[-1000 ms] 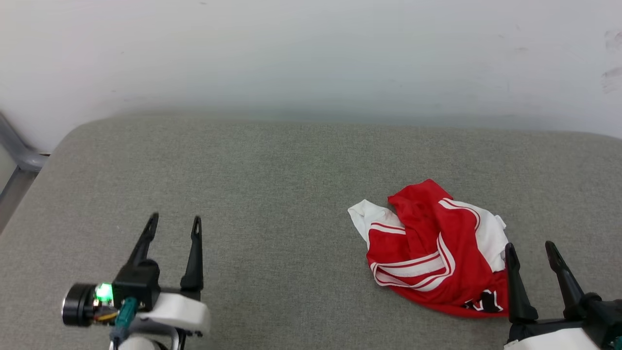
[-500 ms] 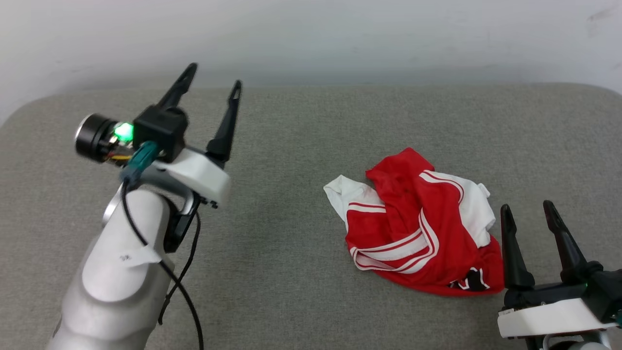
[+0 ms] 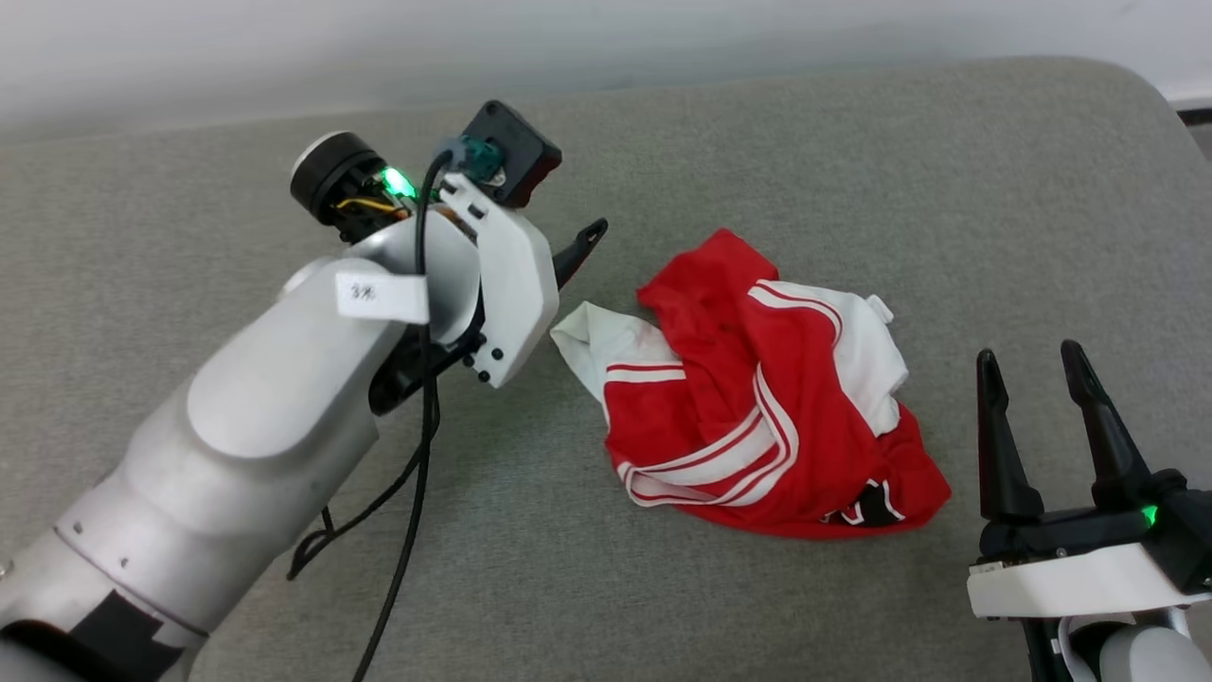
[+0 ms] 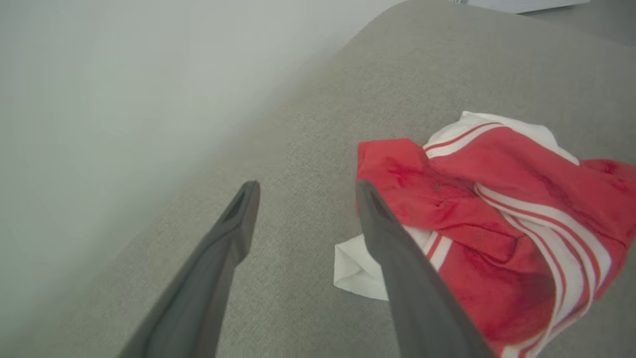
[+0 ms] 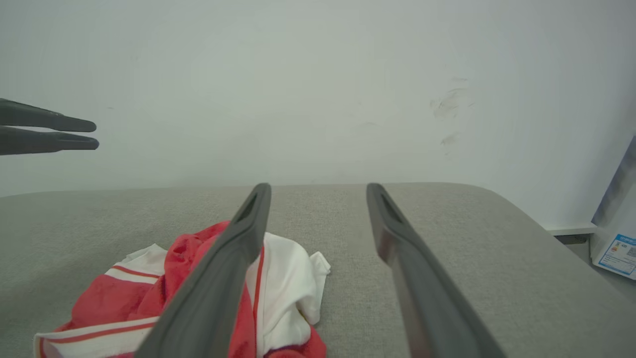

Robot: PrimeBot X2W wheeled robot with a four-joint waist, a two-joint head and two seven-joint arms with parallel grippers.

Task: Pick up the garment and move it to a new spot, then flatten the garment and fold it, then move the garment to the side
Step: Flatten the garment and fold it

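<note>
The garment (image 3: 748, 388) lies crumpled on the grey padded surface (image 3: 663, 587), red with white sleeves and striped trim, a bit of black lettering at its near edge. In the left wrist view my left gripper (image 4: 306, 186) is open, empty, and hovers just left of the garment (image 4: 472, 199), beside its white sleeve. One of its fingers (image 3: 579, 248) pokes out past the wrist in the head view. My right gripper (image 3: 1029, 355) stands open and empty to the right of the garment, apart from it. The right wrist view shows this gripper (image 5: 318, 188) with the garment (image 5: 114, 301) at lower left.
A pale wall runs along the far side of the grey surface. The surface's rounded right corner (image 3: 1136, 85) is close to the right gripper. A box with a blue label (image 5: 618, 248) stands beyond that corner. The left forearm (image 3: 284, 407) and its cable cross the left half.
The head camera has tilted down and shifted. My left arm has swung right, from the near left to beside the garment. The right gripper and garment stay put.
</note>
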